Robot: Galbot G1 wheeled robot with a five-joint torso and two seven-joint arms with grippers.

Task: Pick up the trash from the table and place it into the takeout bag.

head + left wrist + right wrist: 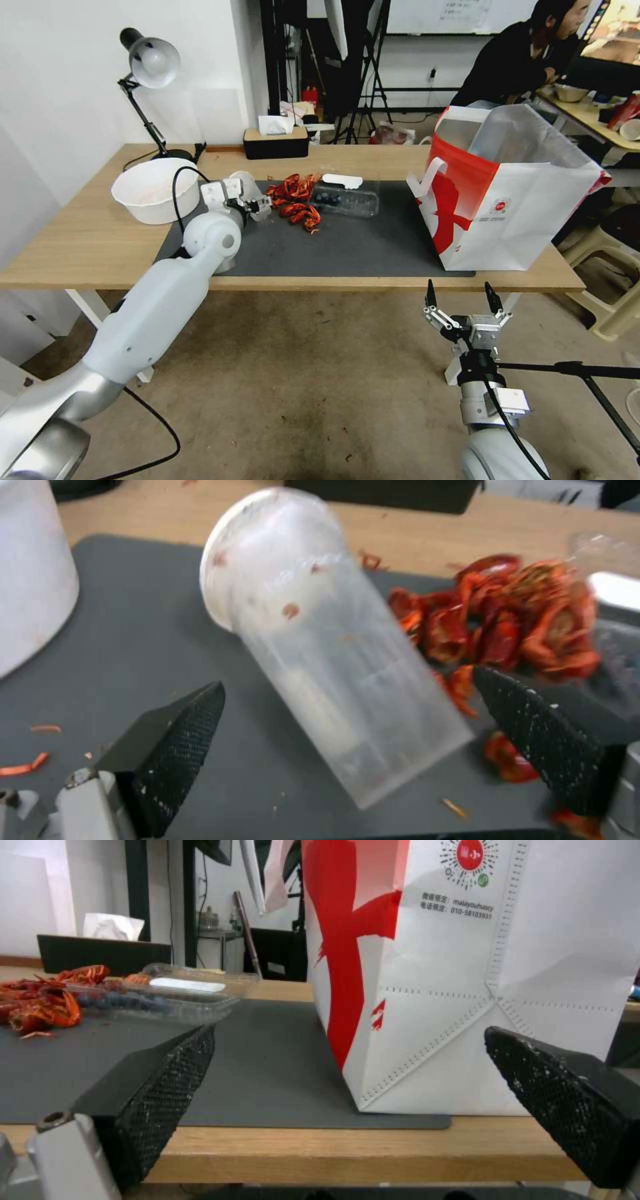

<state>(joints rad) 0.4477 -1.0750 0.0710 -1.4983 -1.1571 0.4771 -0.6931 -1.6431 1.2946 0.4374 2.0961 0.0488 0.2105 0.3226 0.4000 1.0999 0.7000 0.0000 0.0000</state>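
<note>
The left arm reaches far out and its left gripper (347,700) has its two black fingers (177,735) spread wide apart, while the right gripper (461,299) waits low on the near right, pointing forward with its fingers wide apart too.

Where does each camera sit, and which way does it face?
Head: high, looking down at the table; both arms show.
Left wrist: above the mat, facing the translucent cup between the open left claw.
Right wrist: before the table edge, facing the takeout bag; right claw open.
Shared: red shells, all views.
</note>
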